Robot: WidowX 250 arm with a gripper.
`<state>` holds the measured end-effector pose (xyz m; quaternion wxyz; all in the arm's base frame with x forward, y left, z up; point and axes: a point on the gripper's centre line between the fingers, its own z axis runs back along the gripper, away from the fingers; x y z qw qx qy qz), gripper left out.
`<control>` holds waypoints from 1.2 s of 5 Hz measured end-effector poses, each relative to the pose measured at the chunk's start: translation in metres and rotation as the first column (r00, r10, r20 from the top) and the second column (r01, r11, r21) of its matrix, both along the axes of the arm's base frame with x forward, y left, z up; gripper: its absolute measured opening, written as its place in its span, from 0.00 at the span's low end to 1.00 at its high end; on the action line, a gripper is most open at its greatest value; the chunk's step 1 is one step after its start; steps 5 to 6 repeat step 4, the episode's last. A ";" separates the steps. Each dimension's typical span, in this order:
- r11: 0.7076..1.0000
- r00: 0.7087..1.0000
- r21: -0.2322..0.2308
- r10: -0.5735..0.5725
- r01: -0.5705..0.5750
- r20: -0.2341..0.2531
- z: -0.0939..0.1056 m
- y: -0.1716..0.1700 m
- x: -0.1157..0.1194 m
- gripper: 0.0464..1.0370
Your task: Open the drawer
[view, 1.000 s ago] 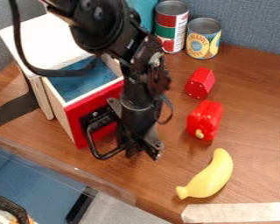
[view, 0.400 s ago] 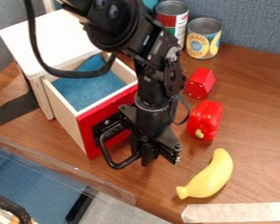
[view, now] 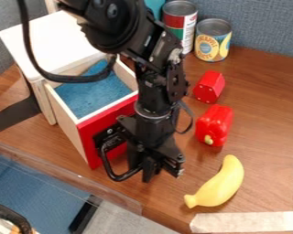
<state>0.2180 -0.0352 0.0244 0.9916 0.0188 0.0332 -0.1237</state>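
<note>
Drawer (view: 87,137): red-fronted, standing out from white cabinet (view: 58,37). Gripper (view: 153,172): at black handle (view: 117,178); clenched or released, cannot tell. Further pull: best slow, square to the front, without twist; handle freed before lifting.

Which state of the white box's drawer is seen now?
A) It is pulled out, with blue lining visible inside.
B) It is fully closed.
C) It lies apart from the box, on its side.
A: the drawer sticks out from the white box, and its blue lining shows inside.
</note>
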 end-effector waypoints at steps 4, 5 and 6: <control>1.000 0.992 -0.001 0.012 -0.012 0.124 0.058 0.008 -0.022 0.96; 1.000 0.992 -0.001 0.012 -0.012 0.124 0.058 0.008 -0.022 0.96; 1.000 0.992 -0.001 0.012 -0.012 0.124 0.058 0.008 -0.022 0.96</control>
